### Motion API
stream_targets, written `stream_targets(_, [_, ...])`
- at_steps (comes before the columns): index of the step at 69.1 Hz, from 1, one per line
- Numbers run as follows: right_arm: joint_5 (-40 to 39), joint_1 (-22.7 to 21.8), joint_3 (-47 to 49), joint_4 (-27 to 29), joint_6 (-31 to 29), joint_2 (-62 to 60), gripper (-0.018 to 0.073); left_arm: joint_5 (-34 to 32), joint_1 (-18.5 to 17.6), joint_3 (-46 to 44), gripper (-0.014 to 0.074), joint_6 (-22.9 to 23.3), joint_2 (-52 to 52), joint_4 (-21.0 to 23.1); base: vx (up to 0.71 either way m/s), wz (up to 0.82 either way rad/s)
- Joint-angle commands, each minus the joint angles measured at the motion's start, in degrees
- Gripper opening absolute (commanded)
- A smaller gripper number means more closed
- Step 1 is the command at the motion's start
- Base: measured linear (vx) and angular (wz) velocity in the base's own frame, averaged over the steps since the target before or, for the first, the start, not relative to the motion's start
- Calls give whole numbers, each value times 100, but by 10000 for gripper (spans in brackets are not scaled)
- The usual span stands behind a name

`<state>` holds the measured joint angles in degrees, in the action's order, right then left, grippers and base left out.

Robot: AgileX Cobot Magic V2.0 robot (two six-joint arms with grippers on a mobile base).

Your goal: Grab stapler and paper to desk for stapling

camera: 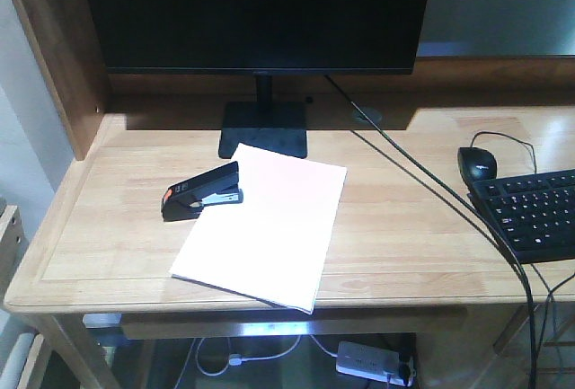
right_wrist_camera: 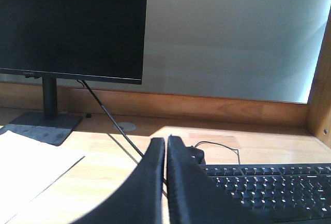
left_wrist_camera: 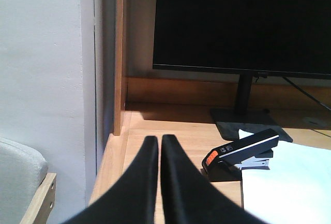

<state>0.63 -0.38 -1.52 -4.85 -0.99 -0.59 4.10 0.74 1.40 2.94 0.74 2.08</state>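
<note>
In the front-facing view, the paper (camera: pixel 265 225) is seen lying flat at the centre of the frame on the counter (camera: pixel 108 236), its upper corner just in front of the monitor (camera: pixel 256 12) base. The stapler (camera: pixel 201 190) is seen at the paper's upper left edge, its front end overlapping the sheets and its orange-red patch turned toward the left of the frame. A mouse (camera: pixel 477 163) and a keyboard (camera: pixel 535 214) are found at the right edge. In the left wrist view, the left claw (left_wrist_camera: pixel 159 146) is shown pressed together, empty, left of the stapler (left_wrist_camera: pixel 241 151) and apart from it. In the right wrist view, the right claw (right_wrist_camera: pixel 165 149) is likewise pressed together, holding nothing, with the keyboard (right_wrist_camera: pixel 269 185) at lower right.
</note>
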Motion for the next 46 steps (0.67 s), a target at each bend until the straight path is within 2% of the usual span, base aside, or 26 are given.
stream_targets(1, [-443, -27, -30, -4, 9, -60, -10, -445, -1, 55, -6, 54, 86, 50, 0, 0])
stream_targets(46, [-443, -27, -30, -4, 9, -54, -10, -445, -1, 55, -6, 54, 86, 50, 0, 0])
